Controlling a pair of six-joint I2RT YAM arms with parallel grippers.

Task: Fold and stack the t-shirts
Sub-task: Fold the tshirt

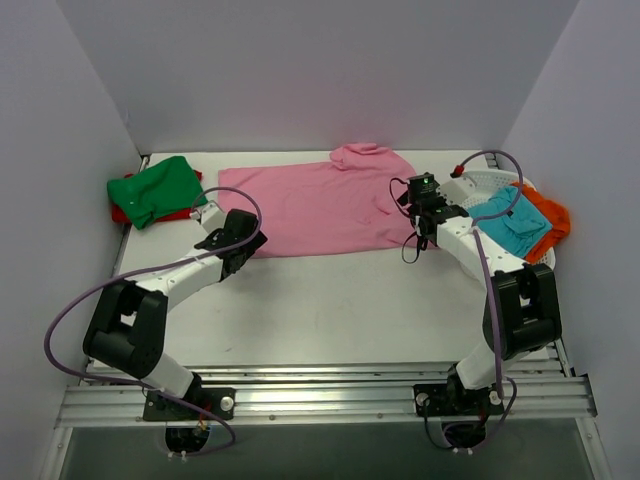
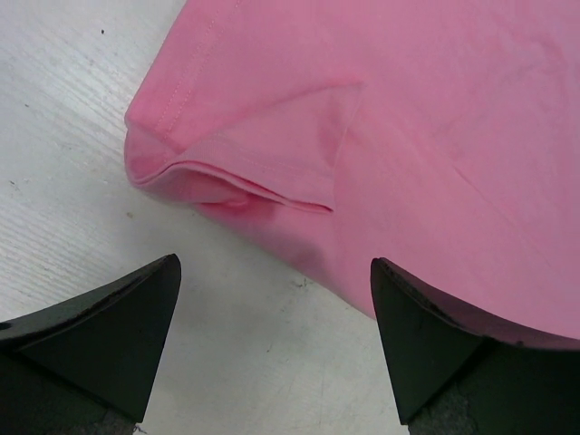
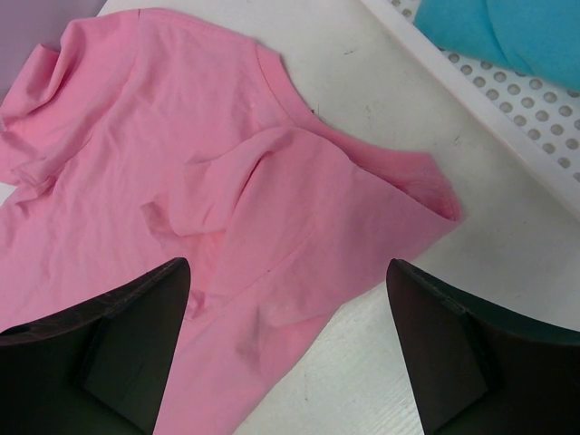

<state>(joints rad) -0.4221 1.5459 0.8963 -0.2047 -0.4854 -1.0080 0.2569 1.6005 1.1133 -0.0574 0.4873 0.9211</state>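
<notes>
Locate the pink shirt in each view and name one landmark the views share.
Top external: pink shirt spread flat in the middle, toward the back.
Left wrist: its folded corner fills the upper right.
Right wrist: its rumpled end covers the left and centre.
Shared landmark: the white table beneath it.
</notes>
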